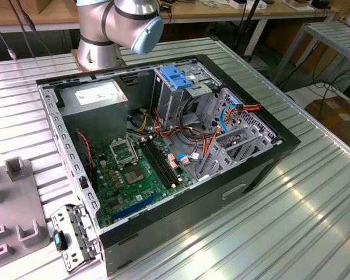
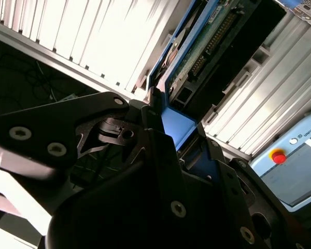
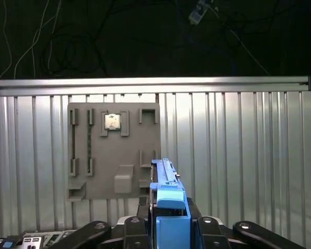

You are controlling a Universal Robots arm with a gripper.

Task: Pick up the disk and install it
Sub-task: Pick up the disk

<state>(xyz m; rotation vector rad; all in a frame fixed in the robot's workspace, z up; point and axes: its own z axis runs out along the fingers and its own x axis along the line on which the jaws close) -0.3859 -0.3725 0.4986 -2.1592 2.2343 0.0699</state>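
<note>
Silver ribbed tabletop [image 3: 238, 155] beneath the tool [image 3: 169, 224], clamped on the blue-framed disk [image 3: 166, 179]; dark cable-strewn floor [image 3: 93, 41] beyond.

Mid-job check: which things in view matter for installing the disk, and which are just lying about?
Job: the disk, clamped in the gripper; the open computer case; its drive cage with blue latch.
Lying about: grey fixture plate with a chip on it; metal bracket beside the case; pendant with red button.
</note>
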